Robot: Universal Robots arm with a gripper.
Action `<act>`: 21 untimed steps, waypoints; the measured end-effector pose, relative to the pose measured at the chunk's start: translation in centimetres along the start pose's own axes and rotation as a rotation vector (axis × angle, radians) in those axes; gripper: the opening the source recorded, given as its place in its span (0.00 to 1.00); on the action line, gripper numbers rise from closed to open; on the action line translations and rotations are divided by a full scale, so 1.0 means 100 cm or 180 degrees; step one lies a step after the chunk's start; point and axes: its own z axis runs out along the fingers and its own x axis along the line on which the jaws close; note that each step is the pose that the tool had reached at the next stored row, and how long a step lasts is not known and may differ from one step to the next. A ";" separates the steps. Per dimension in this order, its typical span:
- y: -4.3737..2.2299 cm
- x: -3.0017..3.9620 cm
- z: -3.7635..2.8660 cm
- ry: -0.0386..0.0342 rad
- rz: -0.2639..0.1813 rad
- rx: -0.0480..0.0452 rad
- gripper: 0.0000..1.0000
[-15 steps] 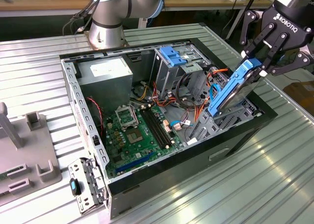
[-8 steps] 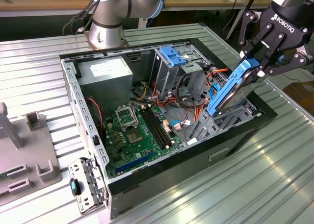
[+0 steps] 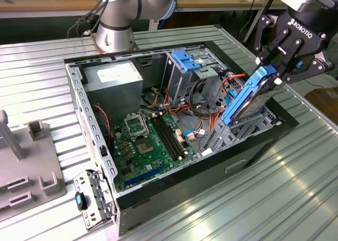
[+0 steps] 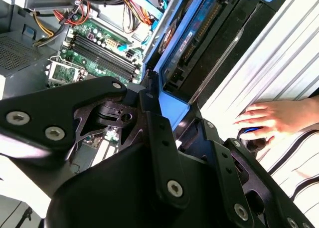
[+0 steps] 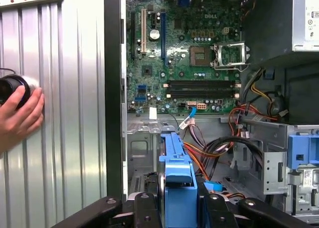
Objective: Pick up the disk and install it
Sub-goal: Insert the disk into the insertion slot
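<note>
The disk (image 3: 247,99), dark with bright blue side rails, stands steeply tilted at the right end of the open computer case (image 3: 185,170). Its lower end dips into the drive bay there and its upper end sticks up above the case rim. My gripper (image 3: 275,67) is shut on that upper end, one black finger on each side. In the second wrist view the disk (image 4: 197,36) runs away from the gripper (image 4: 172,111) along the case wall. In the first wrist view the gripper (image 5: 179,200) clamps the blue rail of the disk (image 5: 177,173), which points down into the case.
Inside the case lie a green motherboard (image 3: 142,141), a power supply (image 3: 113,75), a tall metal cage with a light-blue latch (image 3: 185,61) and orange, red and blue cables. A person's hand (image 4: 271,118) rests on the ribbed table beside the case. A grey fixture (image 3: 26,162) stands at the exterior view's left.
</note>
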 end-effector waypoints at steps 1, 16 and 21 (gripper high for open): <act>0.0000 0.0000 0.0010 0.0003 -0.0005 0.0000 0.37; 0.0002 0.0020 0.0372 0.0021 -0.0073 -0.0003 0.37; 0.0018 0.0027 0.0487 0.0020 -0.0096 0.0107 0.37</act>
